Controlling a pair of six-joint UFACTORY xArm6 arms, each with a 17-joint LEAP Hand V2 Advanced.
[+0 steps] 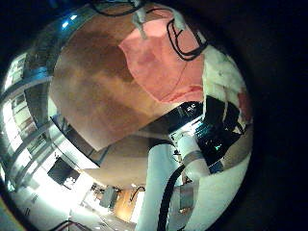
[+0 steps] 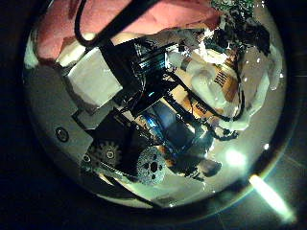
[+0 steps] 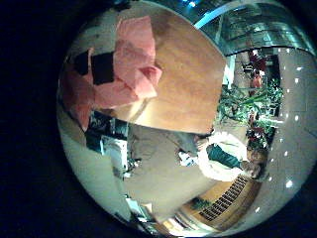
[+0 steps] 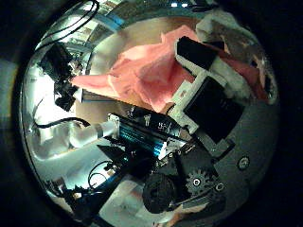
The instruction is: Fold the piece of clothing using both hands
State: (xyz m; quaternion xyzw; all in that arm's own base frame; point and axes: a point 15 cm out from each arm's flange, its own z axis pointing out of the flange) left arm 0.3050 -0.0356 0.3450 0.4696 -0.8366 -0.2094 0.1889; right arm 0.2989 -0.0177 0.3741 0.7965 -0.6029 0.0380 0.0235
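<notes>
- A pink piece of clothing [image 3: 117,69] lies on a round wooden counter [image 3: 188,79], bunched and partly lifted rather than spread flat.
- In the right hand's thumb side palm view, the right hand [image 4: 213,90] has its black and white fingers [image 4: 204,57] curled into the pink cloth, which wraps over and around them; the hand holds the clothing.
- That same view shows the cloth stretching away from the right hand toward another white arm [image 4: 66,142] across the counter.
- In the left hand's little finger side view, a flap of the clothing [image 1: 159,63] hangs close to the palm, above the counter [image 1: 91,91].
- The left hand [image 2: 182,105] shows pink cloth [image 2: 125,19] at its fingers; whether those fingers are closed on it, I cannot tell.
</notes>
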